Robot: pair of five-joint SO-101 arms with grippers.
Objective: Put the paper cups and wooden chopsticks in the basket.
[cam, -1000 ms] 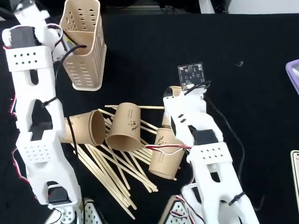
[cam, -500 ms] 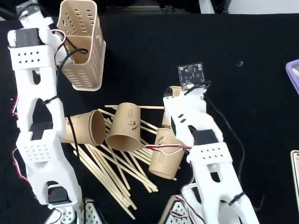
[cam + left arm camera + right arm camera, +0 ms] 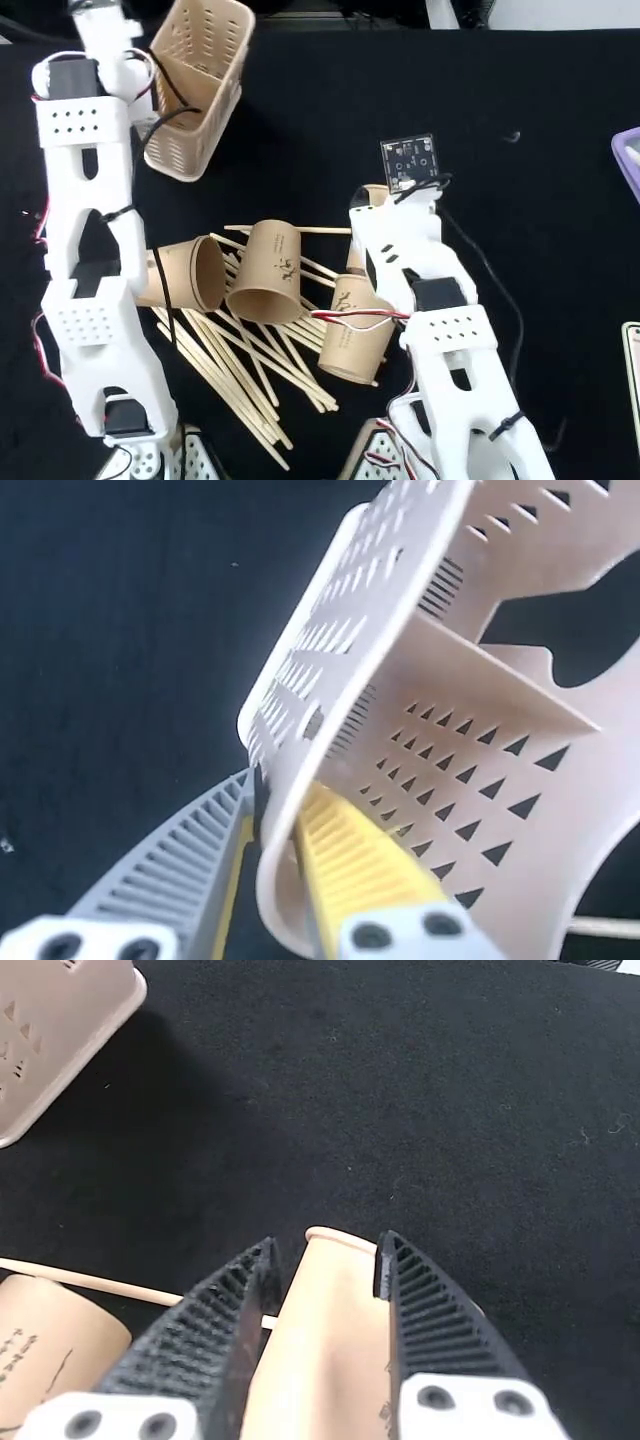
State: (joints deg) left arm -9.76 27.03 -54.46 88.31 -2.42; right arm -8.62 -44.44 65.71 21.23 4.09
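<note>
My left gripper (image 3: 285, 875) is shut on the rim of the beige perforated basket (image 3: 200, 85), holding it tilted at the table's far left; the basket wall (image 3: 400, 700) sits between the grey and yellow fingers. Three paper cups (image 3: 268, 270) lie on their sides over a spread of wooden chopsticks (image 3: 250, 365) mid-table. My right gripper (image 3: 325, 1250) is part open, its black fingers at a fourth paper cup (image 3: 330, 1340). That cup (image 3: 374, 195) peeks out from under the right arm in the high view.
A purple object (image 3: 628, 160) and a card (image 3: 632, 370) lie at the right edge. The basket corner (image 3: 50, 1040), one chopstick (image 3: 100, 1282) and another cup (image 3: 45, 1355) appear in the right wrist view. Black cloth covers the table.
The left arm has swung the basket toward the right and tilted it, its open mouth now facing up and right. The right arm and the cups have not moved.
</note>
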